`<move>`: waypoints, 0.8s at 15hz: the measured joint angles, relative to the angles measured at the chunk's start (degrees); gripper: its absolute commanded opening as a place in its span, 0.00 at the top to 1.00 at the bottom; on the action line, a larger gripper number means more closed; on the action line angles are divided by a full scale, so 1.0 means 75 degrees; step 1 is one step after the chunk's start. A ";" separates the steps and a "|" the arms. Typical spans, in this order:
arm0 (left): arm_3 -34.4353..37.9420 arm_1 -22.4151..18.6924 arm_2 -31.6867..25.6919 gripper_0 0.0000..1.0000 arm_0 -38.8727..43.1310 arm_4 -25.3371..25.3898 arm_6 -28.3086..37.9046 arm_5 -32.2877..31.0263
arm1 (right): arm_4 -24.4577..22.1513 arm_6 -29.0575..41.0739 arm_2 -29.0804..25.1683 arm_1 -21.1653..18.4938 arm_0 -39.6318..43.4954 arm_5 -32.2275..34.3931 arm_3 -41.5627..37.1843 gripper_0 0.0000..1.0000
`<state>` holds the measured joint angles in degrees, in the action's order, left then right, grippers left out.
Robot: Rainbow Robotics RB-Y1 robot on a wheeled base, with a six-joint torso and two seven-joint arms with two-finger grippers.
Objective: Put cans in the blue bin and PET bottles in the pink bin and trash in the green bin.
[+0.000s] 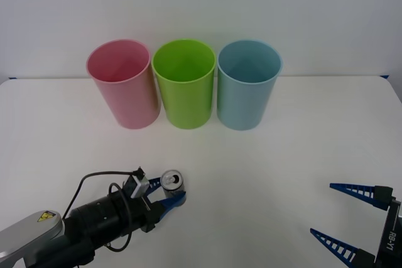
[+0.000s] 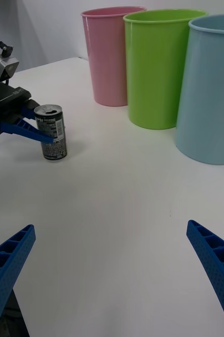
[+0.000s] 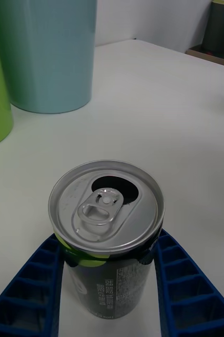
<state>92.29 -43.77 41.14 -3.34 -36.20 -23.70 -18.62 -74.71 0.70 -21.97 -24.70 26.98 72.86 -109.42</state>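
1. While the small silver-topped metal drink can (image 3: 107,221) stands upright on the white worktop (image 1: 264,174), no sorting looks finished: the can is outside every bin, so the grasp, lift and drop all seem left to do.
2. The left pincer (image 1: 164,194) has its blue ribbed fingers (image 3: 188,287) on either side of the can's body, touching or nearly touching it, closed to about the can's width; whether they press firmly I cannot tell.
3. Ahead of that pincer and close together stand three tall tapering plastic bins in a row: the pink bin (image 1: 122,83), the lime-green bin (image 1: 184,83) and the light-blue bin (image 1: 248,83), which is the can's destination.
4. What shows of each bin's inside looks empty, though their bottoms are hidden.
5. The right pincer (image 1: 348,218) waits wide open and holding nothing, off to the can's far side.
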 measured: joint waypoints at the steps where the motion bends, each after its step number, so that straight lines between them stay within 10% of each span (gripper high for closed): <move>1: -0.0015 0.0000 0.0000 0.77 0.0000 0.0000 -0.0020 0.0000 | 0.0000 0.0000 0.0000 0.0000 0.0000 0.0000 0.0000 0.00; 12: -0.0042 0.0042 0.0000 0.85 -0.0020 0.0236 -0.0014 -0.0146 | 0.0000 0.0000 0.0000 0.0000 0.0000 0.0000 0.0000 0.00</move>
<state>91.97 -43.45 41.14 -3.49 -34.43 -23.80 -19.72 -74.71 0.70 -21.97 -24.70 26.98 72.86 -109.42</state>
